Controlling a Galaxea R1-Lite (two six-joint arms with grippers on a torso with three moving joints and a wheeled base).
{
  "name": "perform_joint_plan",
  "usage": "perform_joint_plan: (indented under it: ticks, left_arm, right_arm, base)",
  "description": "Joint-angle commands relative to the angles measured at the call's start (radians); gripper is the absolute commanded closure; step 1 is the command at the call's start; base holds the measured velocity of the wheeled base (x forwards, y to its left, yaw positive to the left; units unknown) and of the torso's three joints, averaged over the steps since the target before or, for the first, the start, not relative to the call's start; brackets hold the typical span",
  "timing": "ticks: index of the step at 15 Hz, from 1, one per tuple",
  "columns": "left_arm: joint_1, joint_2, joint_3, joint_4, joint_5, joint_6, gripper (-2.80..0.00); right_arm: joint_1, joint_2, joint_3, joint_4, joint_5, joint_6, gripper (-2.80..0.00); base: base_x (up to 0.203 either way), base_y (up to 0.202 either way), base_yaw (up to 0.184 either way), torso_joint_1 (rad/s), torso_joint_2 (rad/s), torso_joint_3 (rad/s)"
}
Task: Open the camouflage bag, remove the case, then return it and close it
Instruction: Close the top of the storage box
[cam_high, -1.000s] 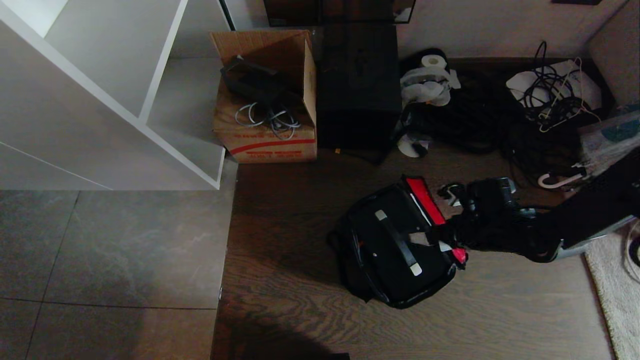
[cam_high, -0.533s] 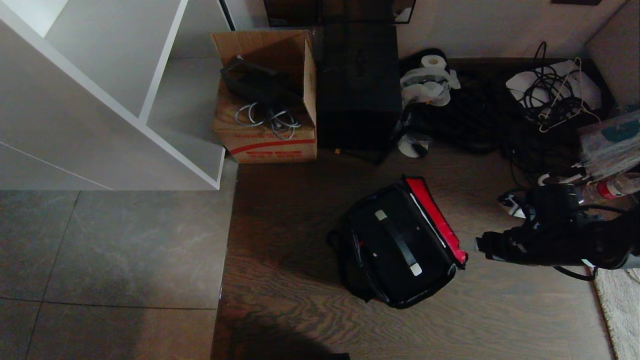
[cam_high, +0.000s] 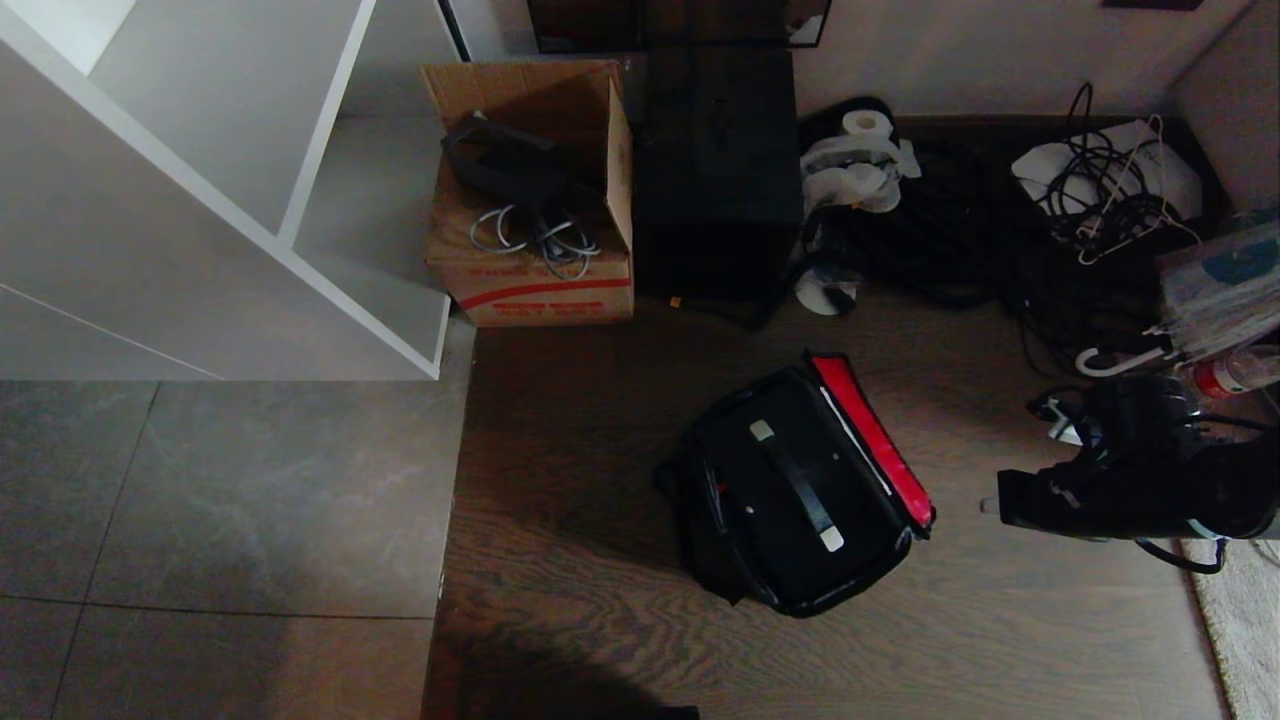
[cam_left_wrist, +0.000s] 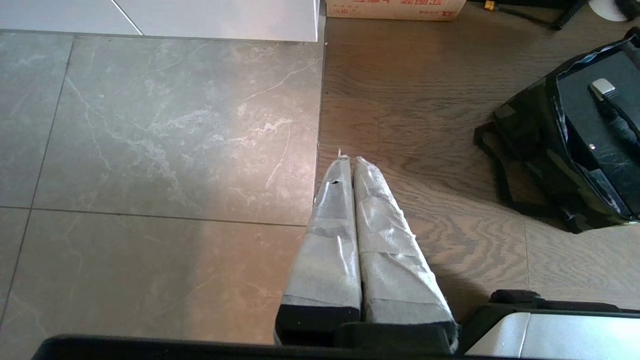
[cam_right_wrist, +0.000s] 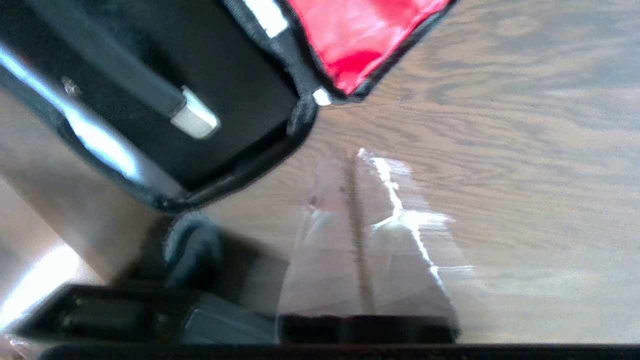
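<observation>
Wood-grain flooring (cam_high: 620, 420) fills the middle and right of the head view, with grey tiles (cam_high: 220, 500) at lower left and a white shelf unit (cam_high: 200, 180) at upper left. The camouflage bag (cam_high: 800, 500) is seen lying open on the wood just right of centre, its red-lined flap (cam_high: 870, 440) turned up along its right edge and a black case (cam_high: 790, 480) with a strap inside. The right gripper (cam_high: 990, 507) is held at the right edge, apart from the bag, fingers pressed together and empty. The left gripper (cam_left_wrist: 349, 162) is seen closed over the tile-wood seam. A cardboard box (cam_high: 530, 200) and cables (cam_high: 1100, 190) are seen along the top.
</observation>
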Motion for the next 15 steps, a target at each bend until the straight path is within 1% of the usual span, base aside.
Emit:
perform_joint_plan:
  ticks: [1,2,4,5,6,7,9,11,12,13,15]
  left_arm:
    - [0.000,0.000,0.000,0.000,0.000,0.000,0.00]
    - [0.000,0.000,0.000,0.000,0.000,0.000,0.00]
    - [0.000,0.000,0.000,0.000,0.000,0.000,0.00]
    - [0.000,0.000,0.000,0.000,0.000,0.000,0.00]
    - [0.000,0.000,0.000,0.000,0.000,0.000,0.00]
    - [0.000,0.000,0.000,0.000,0.000,0.000,0.00]
    - [0.000,0.000,0.000,0.000,0.000,0.000,0.00]
    - [0.000,0.000,0.000,0.000,0.000,0.000,0.00]
    - [0.000,0.000,0.000,0.000,0.000,0.000,0.00]
    - [0.000,0.000,0.000,0.000,0.000,0.000,0.00]
    - [0.000,0.000,0.000,0.000,0.000,0.000,0.00]
  right_arm:
    - [-0.054,0.044,-0.004,0.016,0.000,-0.049,0.00]
    - [-0.082,0.067,0.000,0.037,-0.001,-0.072,0.00]
    - [-0.145,0.099,-0.012,0.094,-0.005,-0.077,0.00]
    - [-0.160,0.110,-0.031,0.106,-0.004,-0.075,0.00]
    - [-0.181,0.133,-0.068,0.099,0.001,-0.054,0.00]
    - [-0.189,0.150,-0.077,0.089,0.020,0.005,0.00]
    - [-0.185,0.165,-0.073,0.084,0.159,0.154,0.00]
    - [-0.182,0.171,-0.075,0.079,0.275,0.313,0.00]
    - [-0.184,0.174,-0.080,0.053,0.297,0.366,0.00]
    - [-0.187,0.179,-0.078,0.011,0.299,0.398,0.00]
    - [-0.206,0.184,-0.070,-0.007,0.295,0.452,0.00]
  base:
    - [0.000,0.000,0.000,0.000,0.00,0.000]
    - [0.000,0.000,0.000,0.000,0.00,0.000]
    - [0.000,0.000,0.000,0.000,0.00,0.000]
    - [0.000,0.000,0.000,0.000,0.00,0.000]
    - [0.000,0.000,0.000,0.000,0.00,0.000]
    - [0.000,0.000,0.000,0.000,0.00,0.000]
    - [0.000,0.000,0.000,0.000,0.00,0.000]
    - [0.000,0.000,0.000,0.000,0.00,0.000]
    - [0.000,0.000,0.000,0.000,0.00,0.000]
    - [0.000,0.000,0.000,0.000,0.00,0.000]
    - [0.000,0.000,0.000,0.000,0.00,0.000]
